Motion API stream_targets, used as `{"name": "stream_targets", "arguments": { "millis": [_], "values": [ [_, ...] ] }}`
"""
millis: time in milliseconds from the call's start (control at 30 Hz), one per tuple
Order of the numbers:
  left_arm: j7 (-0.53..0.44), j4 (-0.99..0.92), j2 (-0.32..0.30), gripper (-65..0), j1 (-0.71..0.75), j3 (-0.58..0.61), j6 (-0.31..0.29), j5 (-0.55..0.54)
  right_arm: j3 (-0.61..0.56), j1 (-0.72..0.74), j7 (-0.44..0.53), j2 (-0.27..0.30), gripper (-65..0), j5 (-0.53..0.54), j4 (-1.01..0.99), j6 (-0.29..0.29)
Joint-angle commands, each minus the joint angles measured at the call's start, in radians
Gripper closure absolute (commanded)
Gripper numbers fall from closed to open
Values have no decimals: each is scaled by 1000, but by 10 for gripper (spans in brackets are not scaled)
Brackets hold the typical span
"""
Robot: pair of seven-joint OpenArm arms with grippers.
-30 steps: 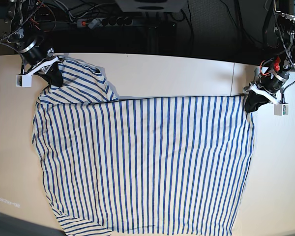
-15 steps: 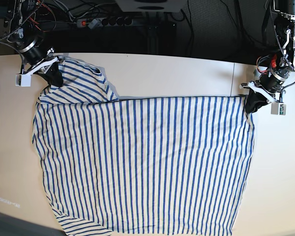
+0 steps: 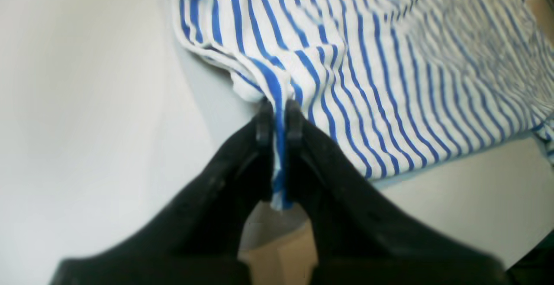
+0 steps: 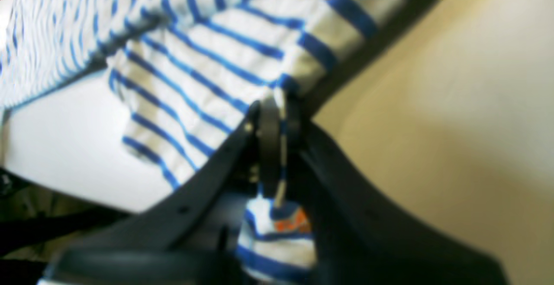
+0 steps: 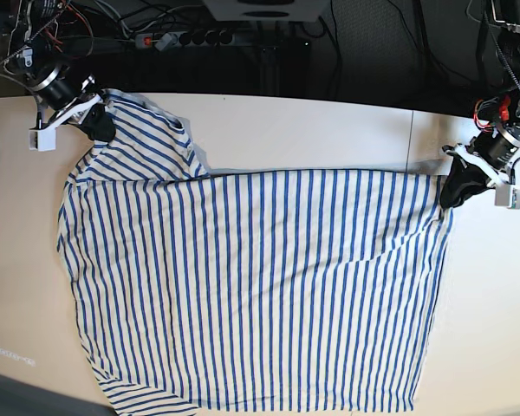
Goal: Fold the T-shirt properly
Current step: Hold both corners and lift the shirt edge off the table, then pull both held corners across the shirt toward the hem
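The T-shirt, cream-white with thin blue stripes, lies spread flat over most of the table. My left gripper is at the cloth's far right corner in the base view. In the left wrist view, my left gripper is shut on a pinched fold of the T-shirt. My right gripper is at the far left corner, by the table's back edge. In the right wrist view, my right gripper is shut on an edge of the T-shirt, and a bit of cloth bunches behind the jaws.
A power strip and cables lie behind the table's far edge. Bare tabletop shows along the back between the two arms and at the far right. The shirt's near hem reaches the front edge.
The left gripper has shifted right and a little nearer, pulling the far edge taut. The right gripper has barely moved, staying at the far left corner. Both stay shut on the cloth.
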Motion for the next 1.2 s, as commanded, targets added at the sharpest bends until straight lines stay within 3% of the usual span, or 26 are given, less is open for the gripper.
{"name": "stream_targets", "arguments": {
  "millis": [0, 267, 600, 733, 933, 1167],
  "values": [
    [-5, 26, -28, 0, -7, -11, -32, -27, 31, -3, 17, 29, 0, 34, 34, 38],
    [1, 81, -95, 0, -34, -14, -32, -69, 71, 21, 18, 167, 0, 74, 90, 38],
    [24, 81, -98, 0, -114, -14, -32, -64, 64, 169, 12, 330, 0, 76, 89, 38],
    [24, 81, -98, 0, -141, -2, -32, -63, -9, 237, 11, 375, 0, 67, 83, 38],
    [23, 50, -98, 0, -202, 37, -32, 4, -179, 384, 15, 396, 0, -2, 22, 37],
    [19, -175, -98, 0, -353, 98, -32, 11, -319, 604, 19, 396, 0, -44, -169, 37]
  ]
}}
